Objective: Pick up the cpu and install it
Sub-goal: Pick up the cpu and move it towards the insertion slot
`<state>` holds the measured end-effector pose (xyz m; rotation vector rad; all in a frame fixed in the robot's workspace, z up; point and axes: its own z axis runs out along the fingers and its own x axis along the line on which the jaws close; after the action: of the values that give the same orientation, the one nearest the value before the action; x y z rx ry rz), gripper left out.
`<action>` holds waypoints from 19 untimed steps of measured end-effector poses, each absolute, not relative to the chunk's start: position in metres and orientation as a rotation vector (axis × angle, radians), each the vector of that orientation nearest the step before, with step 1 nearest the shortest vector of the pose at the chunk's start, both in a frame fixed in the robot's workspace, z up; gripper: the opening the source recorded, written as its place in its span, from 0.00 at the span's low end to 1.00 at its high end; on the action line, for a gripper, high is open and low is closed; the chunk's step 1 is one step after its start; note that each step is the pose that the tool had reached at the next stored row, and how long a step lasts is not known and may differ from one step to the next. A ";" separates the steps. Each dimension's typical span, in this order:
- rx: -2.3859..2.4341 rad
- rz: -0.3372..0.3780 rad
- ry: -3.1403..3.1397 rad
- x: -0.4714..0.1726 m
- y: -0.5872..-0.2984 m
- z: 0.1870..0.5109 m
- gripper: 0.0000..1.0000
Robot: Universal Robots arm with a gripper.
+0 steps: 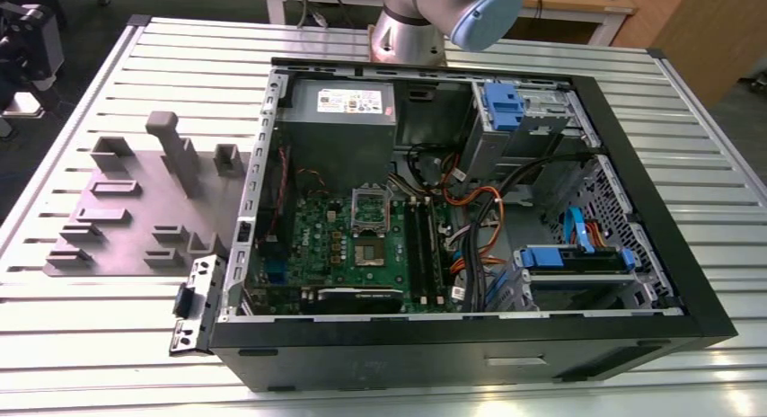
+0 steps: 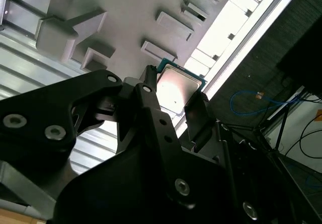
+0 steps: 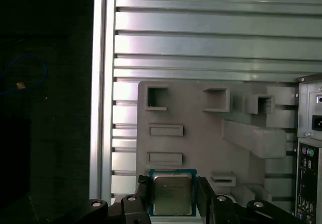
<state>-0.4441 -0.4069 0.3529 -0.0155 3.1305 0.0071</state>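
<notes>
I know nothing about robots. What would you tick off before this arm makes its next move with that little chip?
1. The cpu sits between the fingers of the gripper in the first wrist view: ok.
2. Cpu off the grey plate: ok.
3. Computer case open: ok.
4. Socket on the green board empty: ok.
5. Orange cables lie aside from the socket: ok.

A ribbed metal table [image 1: 96, 363] is brightly lit, and glare is thrown off its slats. A wooden desk [image 1: 576, 1] is set beyond it. Dark floor [image 3: 45, 158] is seen alongside.
</notes>
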 end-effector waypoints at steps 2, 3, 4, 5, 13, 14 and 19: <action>-0.016 0.007 3.131 -0.444 -0.407 0.354 0.47; -0.016 0.007 3.131 -0.444 -0.407 0.355 0.47; -0.016 0.006 3.131 -0.444 -0.407 0.355 0.47; -0.016 0.006 3.131 -0.444 -0.407 0.356 0.47; -0.015 0.006 3.130 -0.444 -0.407 0.360 0.47; -0.016 0.005 3.131 -0.444 -0.407 0.360 0.47; -0.016 0.005 3.131 -0.444 -0.407 0.362 0.47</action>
<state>-0.4440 -0.4069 0.3624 -0.0155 3.1305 0.0051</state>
